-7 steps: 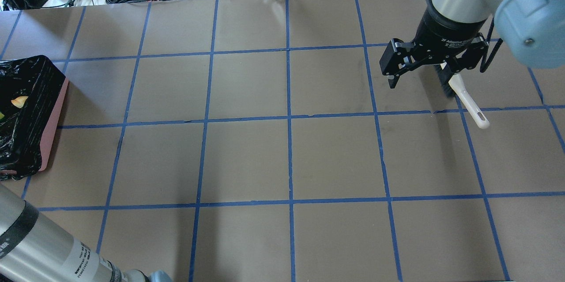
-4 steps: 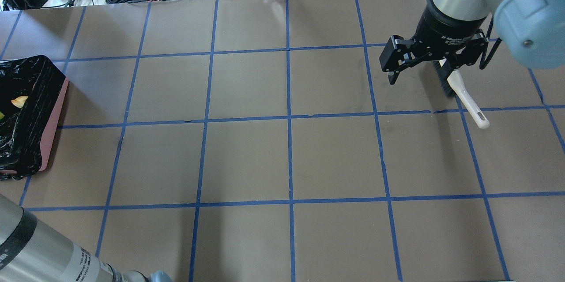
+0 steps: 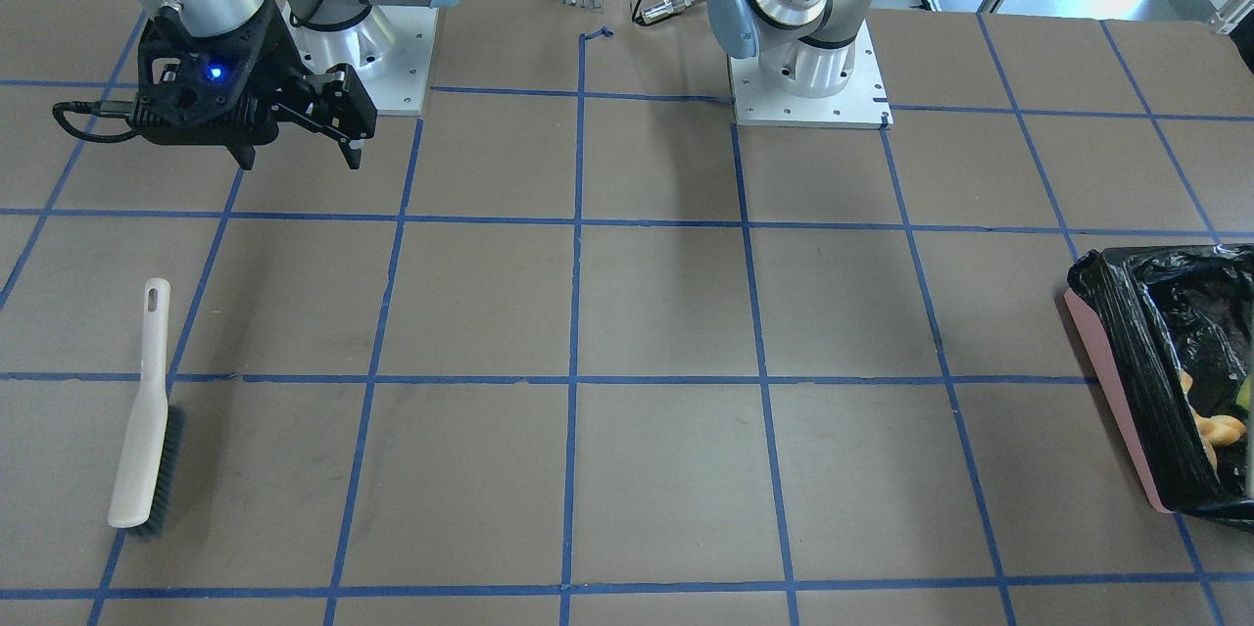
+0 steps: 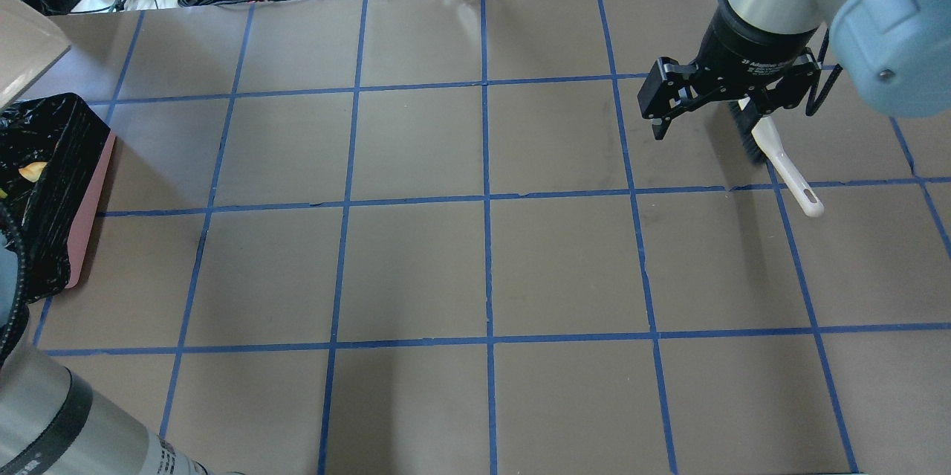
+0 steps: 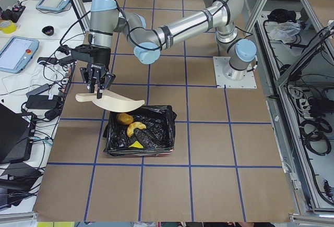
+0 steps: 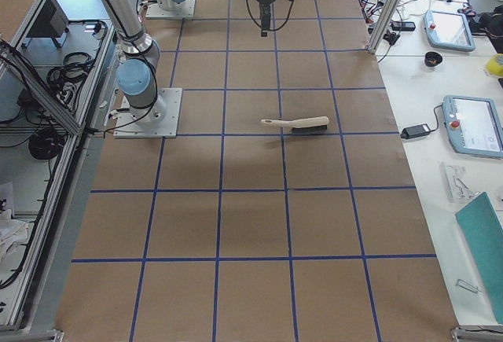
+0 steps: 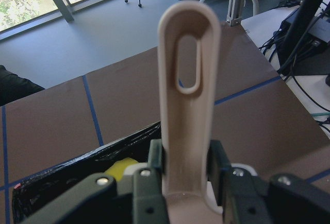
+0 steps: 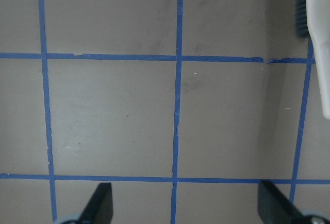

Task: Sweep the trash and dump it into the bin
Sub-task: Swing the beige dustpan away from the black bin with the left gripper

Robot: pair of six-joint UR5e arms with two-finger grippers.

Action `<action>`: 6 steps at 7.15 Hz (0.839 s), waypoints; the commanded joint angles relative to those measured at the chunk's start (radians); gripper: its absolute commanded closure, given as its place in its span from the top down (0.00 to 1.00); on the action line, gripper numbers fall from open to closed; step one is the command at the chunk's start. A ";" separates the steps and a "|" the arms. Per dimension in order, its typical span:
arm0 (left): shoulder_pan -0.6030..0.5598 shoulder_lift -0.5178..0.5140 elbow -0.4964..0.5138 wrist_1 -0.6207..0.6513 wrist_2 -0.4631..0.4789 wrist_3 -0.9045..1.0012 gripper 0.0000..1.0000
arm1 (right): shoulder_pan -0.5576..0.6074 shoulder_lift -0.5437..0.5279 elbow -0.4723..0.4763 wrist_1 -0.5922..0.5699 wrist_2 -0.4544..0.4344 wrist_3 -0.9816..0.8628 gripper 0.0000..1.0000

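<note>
1. Reading partly "2F Adaptive", white lettering crosses the black collar of the right gripper (image 4: pixel 702 124) at the upper right of the overhead view. Its fingers are spread wide and hold nothing.
2. The bin (image 5: pixel 170 133) is pink-walled with a crinkly, glossy black liner and sits mid-frame in the left side view. It holds the trash: an orange-brown lump (image 5: pixel 123 118), a yellowish curved slice (image 5: pixel 136 128) and a yellow-green wedge (image 5: pixel 136 144).
3. The left gripper (image 5: pixel 97 87) clamps the looped handle of a smooth beige dustpan (image 5: pixel 116 102), above the bin's upper-left corner.
4. A brush (image 3: pixel 147 410) with a beige handle and dark bristles lies flat on the table (image 3: pixel 666 313), at the lower left of the front-facing view.
</note>
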 commanded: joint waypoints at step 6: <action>-0.185 -0.049 -0.116 -0.173 -0.386 -0.432 0.00 | 0.000 -0.003 0.005 -0.029 0.003 0.002 1.00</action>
